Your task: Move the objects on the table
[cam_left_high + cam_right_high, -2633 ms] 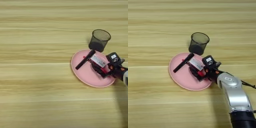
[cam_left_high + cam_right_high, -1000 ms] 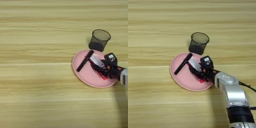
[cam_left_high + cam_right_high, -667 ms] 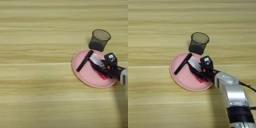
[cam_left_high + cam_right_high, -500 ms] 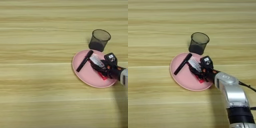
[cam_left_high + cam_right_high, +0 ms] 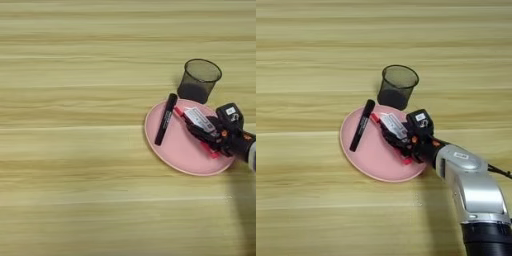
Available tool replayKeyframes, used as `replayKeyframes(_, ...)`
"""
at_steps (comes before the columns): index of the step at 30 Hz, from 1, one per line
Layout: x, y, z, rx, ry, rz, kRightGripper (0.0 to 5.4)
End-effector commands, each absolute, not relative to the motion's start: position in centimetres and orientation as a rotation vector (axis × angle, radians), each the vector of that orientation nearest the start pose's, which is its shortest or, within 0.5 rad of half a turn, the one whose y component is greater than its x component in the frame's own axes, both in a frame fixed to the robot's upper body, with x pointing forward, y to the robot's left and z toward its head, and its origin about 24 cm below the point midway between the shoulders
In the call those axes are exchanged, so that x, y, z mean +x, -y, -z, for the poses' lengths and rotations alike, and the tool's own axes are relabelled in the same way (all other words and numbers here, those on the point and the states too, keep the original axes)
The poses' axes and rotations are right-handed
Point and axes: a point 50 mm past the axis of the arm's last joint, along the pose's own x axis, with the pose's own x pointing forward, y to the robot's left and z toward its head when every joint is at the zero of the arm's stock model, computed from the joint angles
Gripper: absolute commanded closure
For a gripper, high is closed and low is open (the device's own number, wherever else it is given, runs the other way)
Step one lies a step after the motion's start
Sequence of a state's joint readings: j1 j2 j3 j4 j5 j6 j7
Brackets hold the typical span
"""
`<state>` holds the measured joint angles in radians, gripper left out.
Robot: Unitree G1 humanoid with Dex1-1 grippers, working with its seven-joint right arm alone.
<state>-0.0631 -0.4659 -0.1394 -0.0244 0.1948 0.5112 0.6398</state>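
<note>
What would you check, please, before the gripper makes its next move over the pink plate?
1. Right gripper is over the red pen: ok.
2. Fingers closed on the red pen: cannot tell.
3. Black marker lies on the pink plate, apart from the gripper: ok.
4. Red pen is free of the gripper: cannot tell, mostly hidden under it.
5. Black mesh cup stands upright behind the plate: ok.

The light wooden bench point(image 5: 75, 100), with horizontal tan grain stripes, carries a round pink plate point(image 5: 177, 150) and, just beyond its far rim, an upright black mesh cup point(image 5: 198, 80).
</note>
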Motion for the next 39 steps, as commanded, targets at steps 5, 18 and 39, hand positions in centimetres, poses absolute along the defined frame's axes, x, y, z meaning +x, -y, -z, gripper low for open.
replayKeyframes(5,26.0,25.6,-8.6,-0.168,-0.303,-0.382,2.70)
replayKeyframes(18,25.3,28.1,-9.5,-0.151,-0.274,-0.278,2.72)
replayKeyframes(39,25.7,33.2,-10.3,-0.139,-0.230,-0.045,2.72)
